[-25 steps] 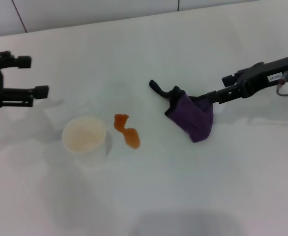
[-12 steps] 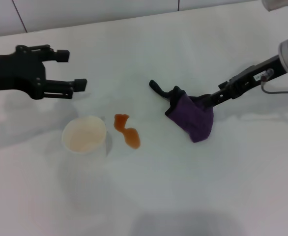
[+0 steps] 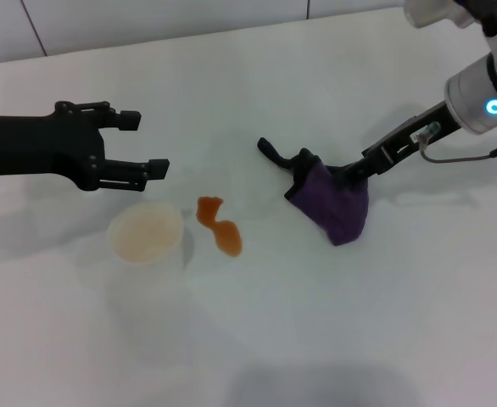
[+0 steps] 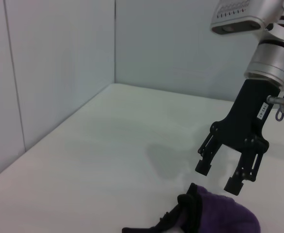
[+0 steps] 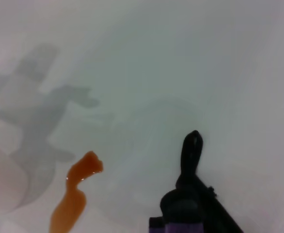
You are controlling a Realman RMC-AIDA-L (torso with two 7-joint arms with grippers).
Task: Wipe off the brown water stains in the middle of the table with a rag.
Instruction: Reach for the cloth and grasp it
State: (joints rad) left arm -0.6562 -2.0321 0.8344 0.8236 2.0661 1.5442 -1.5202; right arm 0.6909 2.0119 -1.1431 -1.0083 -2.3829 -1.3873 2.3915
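The brown water stain [image 3: 219, 225] is a small two-lobed orange-brown puddle on the white table [image 3: 333, 339]. It also shows in the right wrist view [image 5: 73, 196]. The purple rag [image 3: 335, 203] with its black tail lies bunched to the stain's right. It also shows in the left wrist view [image 4: 219, 216] and its tail in the right wrist view [image 5: 190, 153]. My right gripper [image 3: 349, 173] hangs open just above the rag's far edge, holding nothing; the left wrist view shows it [image 4: 218, 176] clearly. My left gripper [image 3: 147, 141] is open and empty, hovering behind the cup.
A white paper cup [image 3: 145, 234] with a brownish inside stands just left of the stain, in front of my left gripper. A wall runs along the table's far edge.
My left arm has reached rightwards from the table's left edge to behind the cup. My right arm has tilted more upright over the rag. The rag and stain have not moved.
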